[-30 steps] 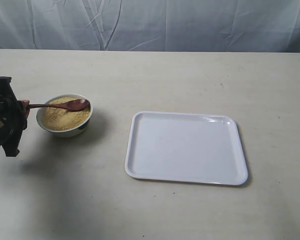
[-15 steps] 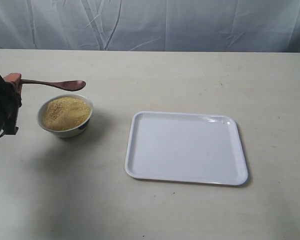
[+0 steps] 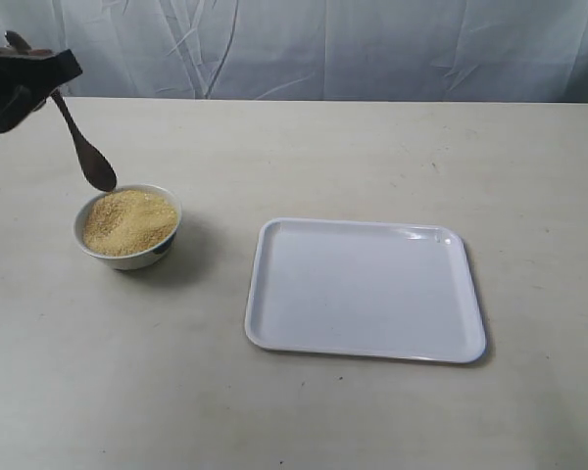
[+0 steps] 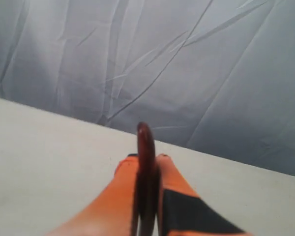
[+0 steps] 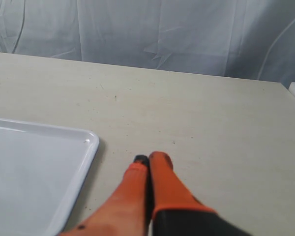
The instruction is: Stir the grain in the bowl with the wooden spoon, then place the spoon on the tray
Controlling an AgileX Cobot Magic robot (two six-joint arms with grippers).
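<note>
Backdrop: I see a creased grey-white cloth [image 3: 372, 49] behind a matte, pale beige table [image 3: 372, 157] with a few small specks.
Left gripper: the left gripper [image 3: 47, 80] is high at the left edge. Its orange fingers [image 4: 172, 179] are clamped on the handle of the wooden spoon [image 3: 83, 147].
What changed: a second ago the spoon head lay in the bowl with the handle nearly level. Since then I've lifted it clear, and it now hangs steeply, head down.
Spoon position: the head is just above the bowl's far left rim and does not seem to touch the grain.
Meaning: I judge this a re-angling for a steeper dip, so stirring looks unfinished. The tray step is not yet done.
Spoon: slim, dark reddish-brown and smooth, with an oval head.
Grain: the grain [image 3: 129, 220] is fine, sandy yellow-tan, mounded nearly to the rim.
Bowl: the bowl [image 3: 127, 258] is small, round and white, with a dark blue mark low on its side.
Tray: the tray [image 3: 363, 289] is glossy white with rounded corners and a low rim. It sits well apart to the right, with nothing on it.
Right gripper: the right gripper [image 5: 148, 160] has its jaws pressed together and holds nothing. It is well above the table.
</note>
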